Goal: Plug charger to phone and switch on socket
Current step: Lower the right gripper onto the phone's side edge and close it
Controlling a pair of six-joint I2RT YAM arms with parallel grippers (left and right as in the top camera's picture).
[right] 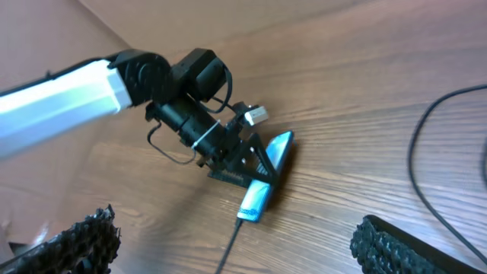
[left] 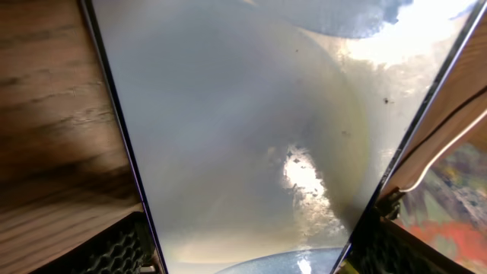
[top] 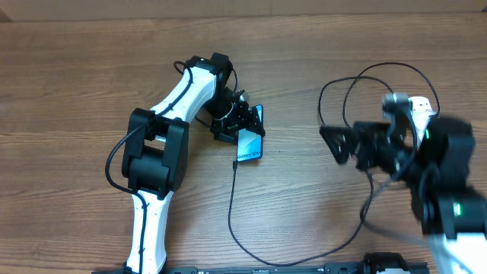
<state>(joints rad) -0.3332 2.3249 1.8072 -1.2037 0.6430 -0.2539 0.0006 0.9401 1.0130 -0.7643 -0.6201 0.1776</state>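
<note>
My left gripper (top: 242, 125) is shut on the phone (top: 250, 144) and holds it tilted on edge on the table, the "Galaxy" end lowest. The phone's screen (left: 251, 137) fills the left wrist view between the two fingers. The black charger cable (top: 232, 205) meets the phone's lower end and looks plugged in; it shows in the right wrist view (right: 228, 251) under the phone (right: 257, 199). My right gripper (top: 338, 143) is open and empty, blurred, right of the phone and pointing toward it. The socket does not show clearly; the right arm covers that area.
The cable runs down to the front edge, curves right and rises into loops (top: 358, 80) at the back right near the right arm. The left arm (top: 160, 152) lies across the table's middle left. The table is brown wood (top: 76, 91).
</note>
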